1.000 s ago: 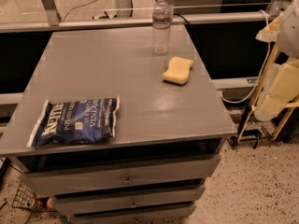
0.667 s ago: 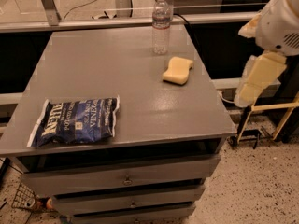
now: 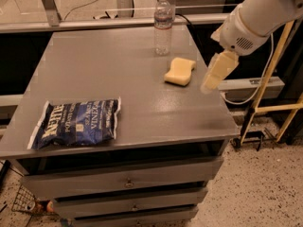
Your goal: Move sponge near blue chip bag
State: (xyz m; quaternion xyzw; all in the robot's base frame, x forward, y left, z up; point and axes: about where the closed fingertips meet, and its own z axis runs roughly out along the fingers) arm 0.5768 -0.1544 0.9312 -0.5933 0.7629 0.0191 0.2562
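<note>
The robot's arm (image 3: 258, 15) is swinging in from the edge of the room toward the tabletop (image 3: 109, 70), bringing its hand (image 3: 214, 75) down beside the sponge (image 3: 180, 71). A second ago the hand was hanging well off to the side; now it is hovering above the tabletop's edge, just beside the sponge and not touching it. The hand is spread wide, and it is carrying nothing.

The sponge is lying where it was, flat near the far corner, close to a water bottle (image 3: 163, 25) standing behind it. The bag (image 3: 75, 123) is likewise sitting unmoved at the near corner on the opposite side, well apart from the sponge.

The reach looks to be closing in on a pickup. The grasp itself is not yet made, and the carry across the tabletop to the bag is waiting on it. The bottle is standing close enough to be worth watching.
</note>
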